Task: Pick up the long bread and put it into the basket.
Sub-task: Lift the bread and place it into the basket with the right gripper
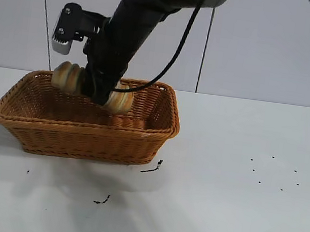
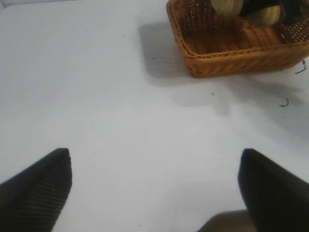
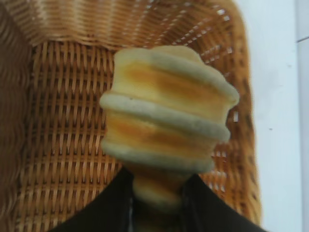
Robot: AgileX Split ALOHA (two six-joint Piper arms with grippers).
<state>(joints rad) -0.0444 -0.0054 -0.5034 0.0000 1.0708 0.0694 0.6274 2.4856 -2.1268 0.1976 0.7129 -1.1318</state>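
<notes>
The long bread (image 1: 67,76), tan with orange-brown ridges, is held crosswise inside the orange-brown wicker basket (image 1: 85,125), above its floor. My right gripper (image 1: 97,89) is shut on the middle of the loaf, which sticks out on both sides. In the right wrist view the bread (image 3: 166,111) hangs over the basket's woven floor (image 3: 63,125), pinched between my black fingers (image 3: 157,182). My left gripper (image 2: 154,166) is open and empty over bare table, far from the basket (image 2: 227,54). It does not show in the exterior view.
The basket stands at the left of the white table (image 1: 234,206). Dark scraps lie in front of the basket (image 1: 151,167) and nearer the front edge (image 1: 101,200). Small specks dot the right side (image 1: 273,173).
</notes>
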